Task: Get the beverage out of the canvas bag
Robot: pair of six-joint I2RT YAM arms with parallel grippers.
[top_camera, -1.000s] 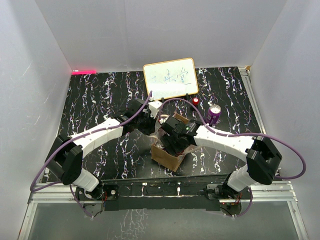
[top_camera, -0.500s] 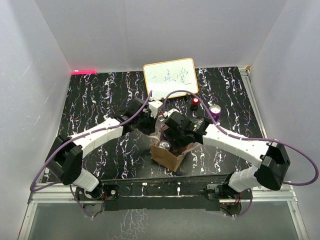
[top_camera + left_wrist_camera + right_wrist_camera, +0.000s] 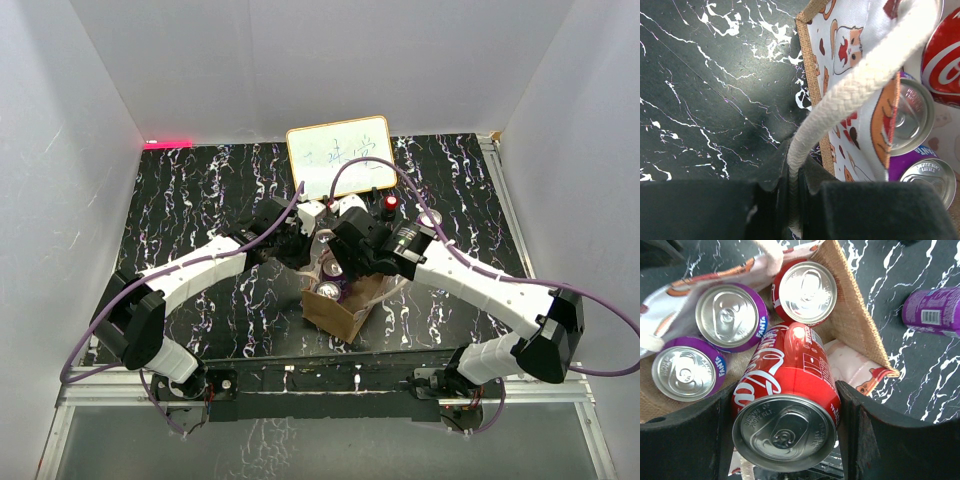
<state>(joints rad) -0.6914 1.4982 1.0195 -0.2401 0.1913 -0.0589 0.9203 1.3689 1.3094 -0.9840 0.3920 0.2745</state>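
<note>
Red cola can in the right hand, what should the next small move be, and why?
Probably carry the red cola can sideways, past the bag's rim, toward bare table near the purple can. The right hand grips it above three cans in the bag, and the left hand is shut on the rope handle, steadying the bag.

Left arm [image 3: 190, 275] and right arm [image 3: 480, 285] reach inward, wrists seemingly close together. Left gripper [image 3: 792, 180] pinches a handle [image 3: 850, 95] tight; right gripper [image 3: 787, 425] grips a can [image 3: 785, 372] by its sides.
</note>
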